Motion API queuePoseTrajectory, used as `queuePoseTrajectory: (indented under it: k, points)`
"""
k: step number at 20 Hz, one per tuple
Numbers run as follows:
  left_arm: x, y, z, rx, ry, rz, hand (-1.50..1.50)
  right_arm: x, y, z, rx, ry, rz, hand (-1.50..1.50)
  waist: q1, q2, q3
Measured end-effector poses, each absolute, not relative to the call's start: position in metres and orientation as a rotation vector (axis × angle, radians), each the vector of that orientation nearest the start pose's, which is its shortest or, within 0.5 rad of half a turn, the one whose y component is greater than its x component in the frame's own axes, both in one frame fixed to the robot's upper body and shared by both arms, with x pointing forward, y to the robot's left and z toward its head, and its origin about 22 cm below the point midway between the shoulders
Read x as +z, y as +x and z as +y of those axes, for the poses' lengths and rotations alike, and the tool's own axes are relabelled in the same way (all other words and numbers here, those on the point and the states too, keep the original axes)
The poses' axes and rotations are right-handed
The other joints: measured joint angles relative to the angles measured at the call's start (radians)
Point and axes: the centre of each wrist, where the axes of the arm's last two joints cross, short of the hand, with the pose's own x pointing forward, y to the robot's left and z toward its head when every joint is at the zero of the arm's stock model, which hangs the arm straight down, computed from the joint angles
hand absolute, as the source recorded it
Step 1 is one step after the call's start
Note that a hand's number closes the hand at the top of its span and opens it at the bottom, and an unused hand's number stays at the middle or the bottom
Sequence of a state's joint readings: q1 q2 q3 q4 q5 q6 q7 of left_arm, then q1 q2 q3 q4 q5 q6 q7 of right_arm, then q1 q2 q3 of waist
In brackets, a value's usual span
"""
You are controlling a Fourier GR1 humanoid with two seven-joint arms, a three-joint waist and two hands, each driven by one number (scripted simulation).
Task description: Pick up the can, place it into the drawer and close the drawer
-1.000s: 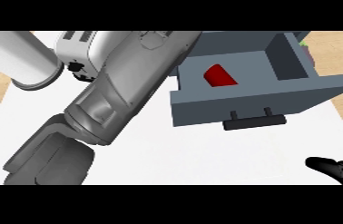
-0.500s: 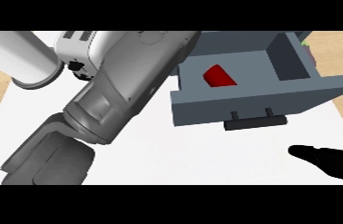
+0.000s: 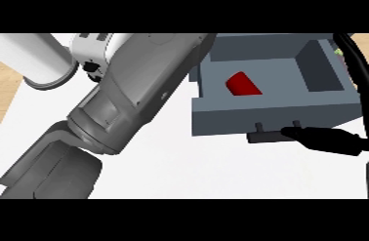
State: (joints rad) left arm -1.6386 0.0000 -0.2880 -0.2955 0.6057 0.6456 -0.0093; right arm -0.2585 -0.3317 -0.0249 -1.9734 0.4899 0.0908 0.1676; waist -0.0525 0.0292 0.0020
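Well, I see the red cylindrical can (image 3: 243, 85) lying inside the open grey box drawer (image 3: 274, 115); my right hand (image 3: 324, 140), fingers straight, holding nothing, touches its dark handle (image 3: 268, 135). Only closing remains, I judge.

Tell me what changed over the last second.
The right hand moved up and left from the view's lower right corner, and its fingertips now reach the handle of the drawer. Nothing was taken hold of or let go. The red can lies in the open drawer as before, and the left forearm stays across the counter.
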Motion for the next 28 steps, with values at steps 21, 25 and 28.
queuePoseTrajectory:
  k: [21,25,28]
  points:
    - [0.262,0.449,0.014,0.004,0.066,-1.718,-1.5,0.07,0.373,-0.199,0.951,-1.046,-1.767,-1.5,0.081,-0.02,-0.001]
    - [0.263,0.453,0.03,0.008,0.065,-1.716,-1.5,0.06,0.393,-0.193,0.917,-1.129,-1.752,-1.5,0.099,-0.021,-0.001]
    - [0.264,0.454,0.039,0.008,0.074,-1.708,-1.5,0.064,0.409,-0.189,0.877,-1.186,-1.767,-1.5,0.108,-0.02,-0.001]
